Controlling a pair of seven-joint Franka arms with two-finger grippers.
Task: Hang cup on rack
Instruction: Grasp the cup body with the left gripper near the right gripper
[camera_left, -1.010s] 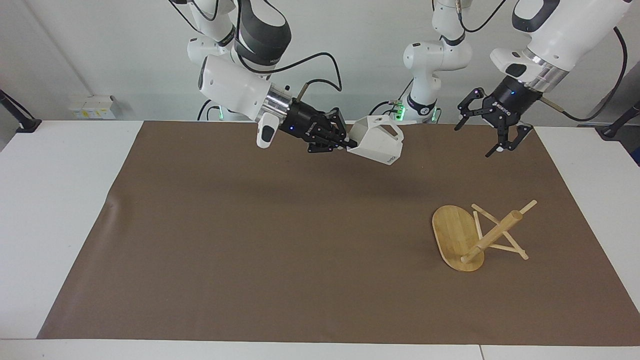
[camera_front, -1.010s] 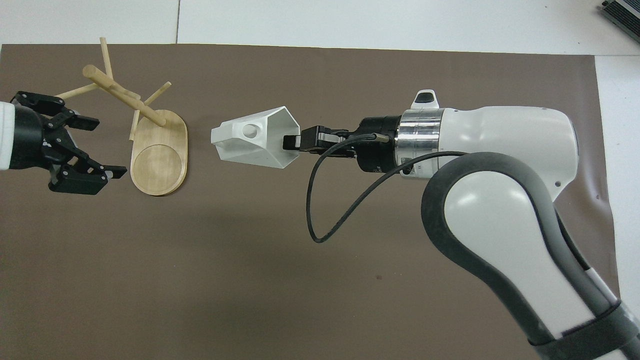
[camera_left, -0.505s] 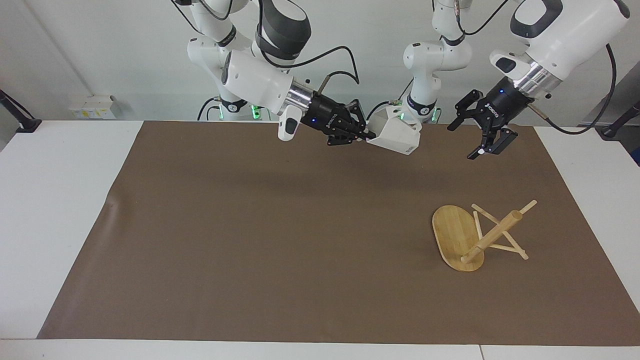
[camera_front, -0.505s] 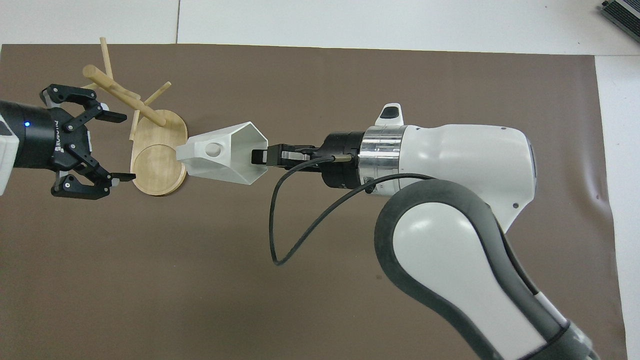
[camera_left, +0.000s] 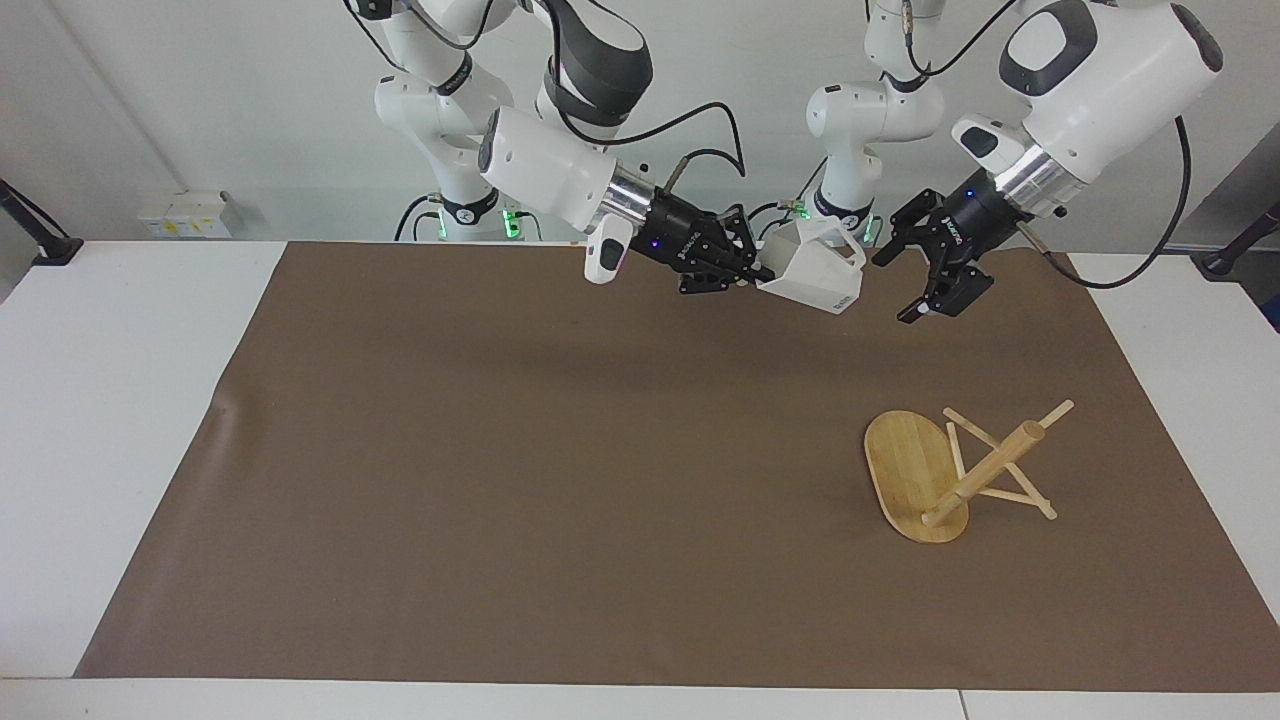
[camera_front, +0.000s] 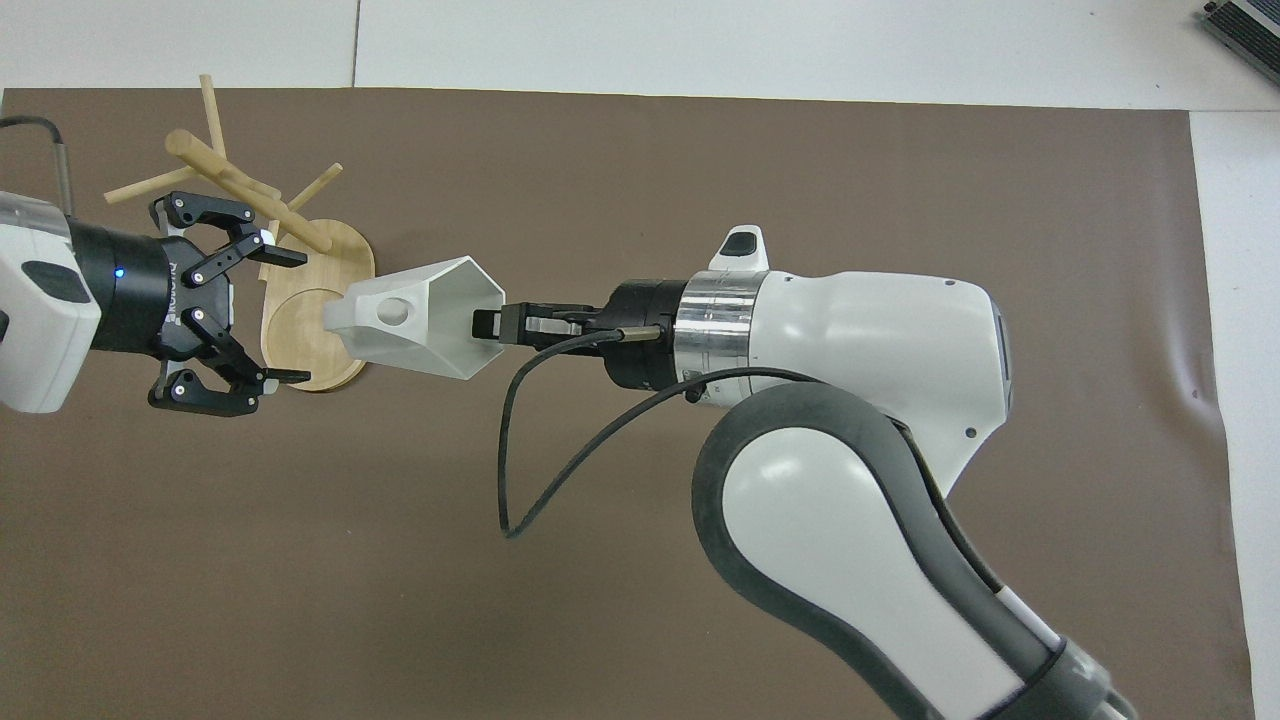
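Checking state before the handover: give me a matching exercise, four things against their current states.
Things:
1. cup
2. rack
3. left gripper
4. right gripper

States:
A. open, holding nothing, up in the air beside the cup
B. standing upright on the brown mat
C. shut on the cup's rim
D. held in the air, tilted

Pairs: 1-D, 2-B, 3-A, 4-C

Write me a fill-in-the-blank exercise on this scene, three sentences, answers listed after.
1. The right gripper is shut on the rim of the white ____.
2. The rack stands upright on the brown ____, toward the left arm's end of the table.
3. The left gripper, up in the air facing the cup, has its fingers ____.

Missing words: cup; mat; open
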